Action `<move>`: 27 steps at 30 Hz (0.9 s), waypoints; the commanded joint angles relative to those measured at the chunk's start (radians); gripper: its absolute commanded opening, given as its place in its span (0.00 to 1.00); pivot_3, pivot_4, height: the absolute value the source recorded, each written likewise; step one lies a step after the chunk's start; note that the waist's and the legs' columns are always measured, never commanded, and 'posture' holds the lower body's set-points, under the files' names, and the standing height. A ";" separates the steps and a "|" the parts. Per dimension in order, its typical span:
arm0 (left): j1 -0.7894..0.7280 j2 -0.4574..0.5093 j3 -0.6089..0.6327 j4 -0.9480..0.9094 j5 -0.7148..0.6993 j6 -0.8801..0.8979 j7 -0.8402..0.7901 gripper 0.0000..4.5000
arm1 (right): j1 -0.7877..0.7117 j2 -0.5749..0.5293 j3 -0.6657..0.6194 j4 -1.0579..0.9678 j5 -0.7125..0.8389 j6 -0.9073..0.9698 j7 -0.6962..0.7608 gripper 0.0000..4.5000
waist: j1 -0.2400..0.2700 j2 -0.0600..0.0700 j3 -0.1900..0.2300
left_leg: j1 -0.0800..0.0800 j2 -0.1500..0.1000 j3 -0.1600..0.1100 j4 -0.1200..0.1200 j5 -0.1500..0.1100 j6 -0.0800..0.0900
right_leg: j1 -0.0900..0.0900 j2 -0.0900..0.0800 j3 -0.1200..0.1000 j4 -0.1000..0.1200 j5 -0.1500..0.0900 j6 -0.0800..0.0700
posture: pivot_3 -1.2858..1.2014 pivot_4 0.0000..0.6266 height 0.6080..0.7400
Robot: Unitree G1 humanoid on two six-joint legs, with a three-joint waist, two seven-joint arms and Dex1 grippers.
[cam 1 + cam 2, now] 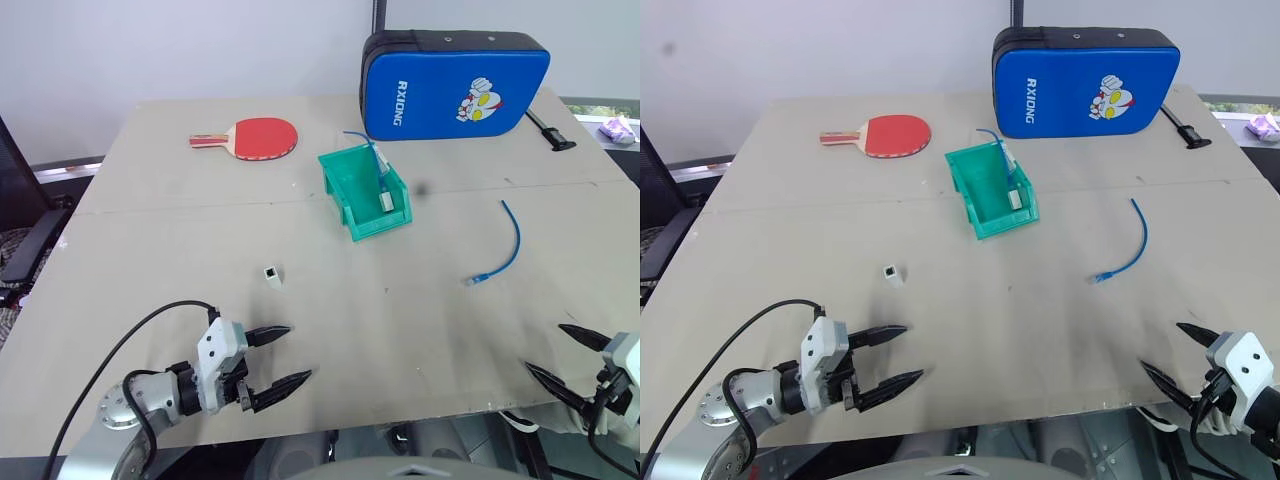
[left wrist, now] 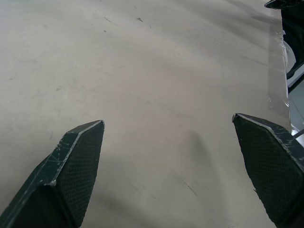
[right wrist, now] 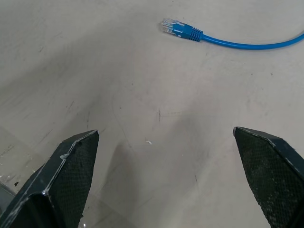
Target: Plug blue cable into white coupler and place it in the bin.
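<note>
Blue cable (image 1: 503,247), thin and curved with a clear plug, lies right of the green bin (image 1: 340,190); white coupler (image 1: 271,274) sits apart. Left gripper (image 1: 285,356) and right gripper (image 1: 560,355) gape wide, empty.

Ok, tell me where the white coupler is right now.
In the head views the white coupler sits alone on the table's left half, nearer the robot than the green bin, ahead of the open left gripper.

The bin (image 1: 343,180) holds a second cable (image 1: 380,165).
</note>
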 commanded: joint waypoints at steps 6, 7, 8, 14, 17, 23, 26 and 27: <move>-0.099 -0.048 -0.040 -0.134 -0.159 0.146 0.060 0.98 | -0.200 -0.115 0.036 -0.034 0.049 0.161 -0.023 1.00 | -0.002 0.000 0.000 | 0.001 0.000 0.002 0.001 0.000 0.000 | 0.001 0.000 0.001 0.000 0.000 0.000 | 0.52 0.24 1.00; -0.111 -0.046 -0.045 -0.139 -0.157 0.148 0.056 0.98 | -0.232 -0.139 0.049 -0.029 0.042 0.179 -0.019 1.00 | -0.001 0.000 0.000 | 0.001 0.000 0.002 0.001 0.000 0.000 | 0.001 0.000 0.001 0.000 0.000 0.000 | 0.52 0.24 1.00; -0.129 -0.041 -0.053 -0.148 -0.153 0.150 0.055 0.98 | -0.271 -0.171 0.069 -0.020 0.037 0.197 -0.006 1.00 | -0.002 0.000 0.000 | 0.001 0.000 0.002 0.001 0.000 0.000 | 0.001 0.001 0.001 0.000 0.000 0.000 | 0.52 0.24 1.00; -0.206 -0.014 -0.105 -0.224 -0.127 0.168 0.064 1.00 | -0.575 -0.342 0.267 0.133 -0.048 0.201 0.118 0.87 | -0.004 0.000 0.000 | 0.001 -0.001 0.000 0.001 0.000 0.000 | 0.001 0.003 0.001 0.001 0.000 0.000 | 0.52 0.24 1.00; -0.228 -0.006 -0.116 -0.252 -0.137 0.196 0.081 1.00 | -0.737 -0.376 0.388 0.237 -0.104 0.164 0.197 0.59 | -0.001 -0.001 0.001 | 0.001 -0.001 0.001 0.001 0.000 0.000 | 0.001 0.003 0.001 0.001 0.000 0.000 | 0.52 0.24 1.00; -0.238 -0.005 -0.117 -0.256 -0.140 0.210 0.094 1.00 | -1.019 -0.358 0.606 0.497 -0.238 0.033 0.361 0.59 | -0.001 0.000 0.001 | 0.000 -0.002 0.000 0.001 0.000 0.000 | 0.001 0.002 0.001 0.000 0.001 0.000 | 0.52 0.24 1.00; -0.237 -0.006 -0.114 -0.241 -0.132 0.200 0.091 1.00 | -1.124 -0.315 0.682 0.639 -0.297 -0.037 0.400 0.59 | -0.002 0.000 0.001 | 0.001 -0.002 0.001 0.001 0.000 0.000 | 0.001 0.002 0.002 0.000 0.001 -0.001 | 0.52 0.24 1.00; -0.234 -0.007 -0.112 -0.234 -0.129 0.194 0.089 1.00 | -1.153 -0.298 0.703 0.686 -0.316 -0.058 0.410 0.59 | -0.002 0.000 0.001 | 0.001 -0.002 0.001 0.001 0.000 0.000 | 0.001 0.002 0.002 0.000 0.001 -0.001 | 0.52 0.24 1.00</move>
